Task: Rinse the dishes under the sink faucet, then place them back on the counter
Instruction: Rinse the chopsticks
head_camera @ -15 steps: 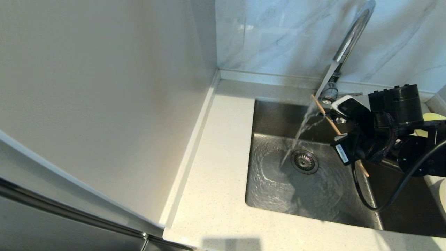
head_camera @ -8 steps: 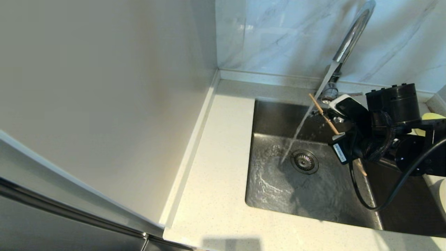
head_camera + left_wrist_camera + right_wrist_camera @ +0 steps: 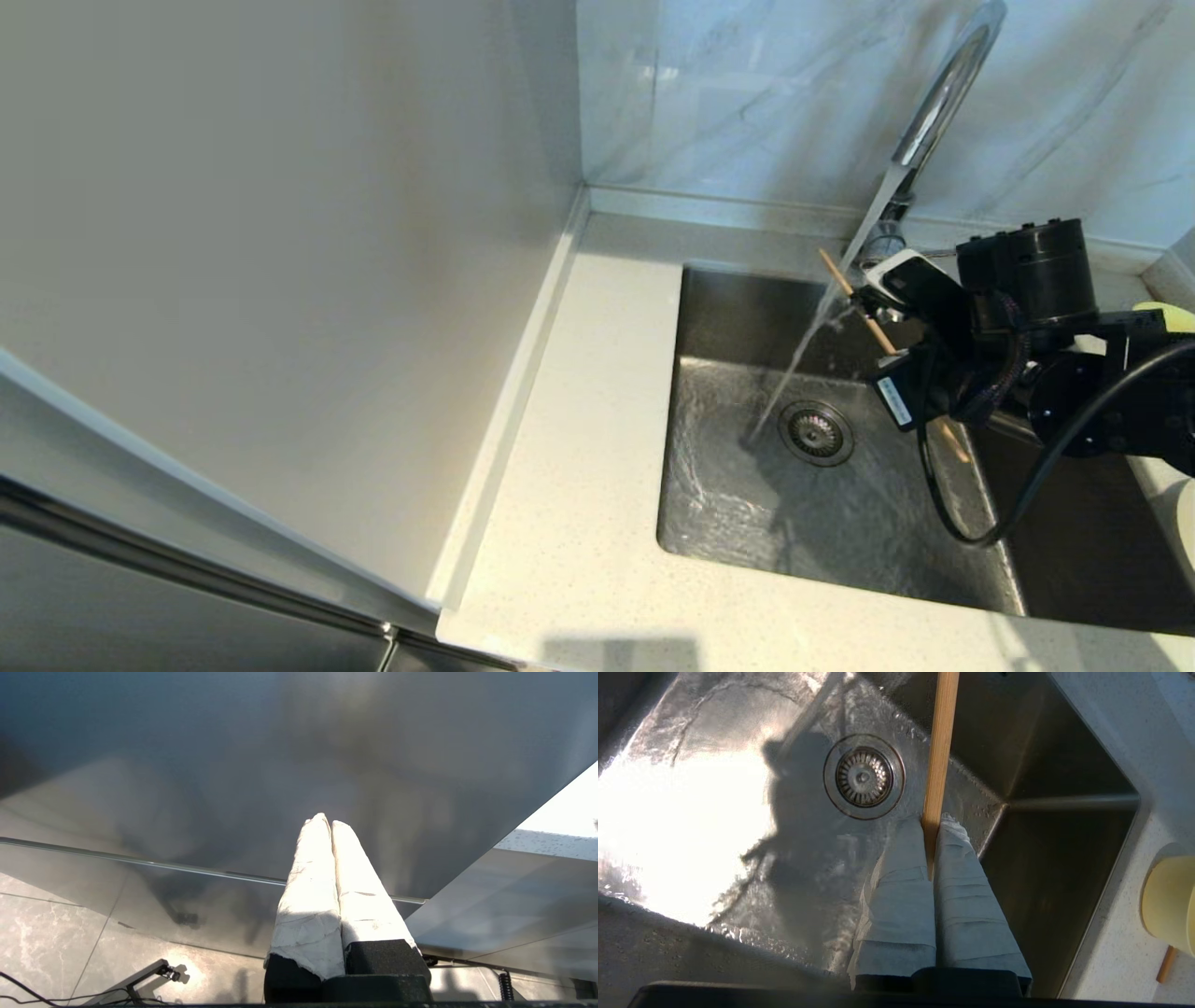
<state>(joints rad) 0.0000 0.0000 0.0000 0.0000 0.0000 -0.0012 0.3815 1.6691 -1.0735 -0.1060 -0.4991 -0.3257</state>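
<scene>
My right gripper (image 3: 901, 345) (image 3: 931, 821) hangs over the steel sink (image 3: 747, 485), shut on a thin wooden stick (image 3: 845, 280) (image 3: 941, 742). The stick's far end crosses the water stream (image 3: 803, 355) that runs from the chrome faucet (image 3: 938, 103) and lands beside the drain strainer (image 3: 817, 432) (image 3: 864, 775). A pale yellow bowl (image 3: 1172, 315) (image 3: 1169, 900) stands on the counter to the right of the basin, mostly behind the arm. A sliver of a cream-white dish (image 3: 1184, 523) shows at the right edge. Only the left wrist view shows my left gripper (image 3: 327, 822), parked and shut on nothing.
Speckled off-white counter (image 3: 579, 448) lies left of and in front of the sink, with a tall pale panel (image 3: 280, 280) along its left side. Marble wall tiles (image 3: 747, 93) stand behind. A second wooden stick (image 3: 1166, 965) lies on the counter by the bowl.
My right gripper has shifted left with the stick. The stick's tip was splashing in the stream and still crosses it. The left arm has not moved.
</scene>
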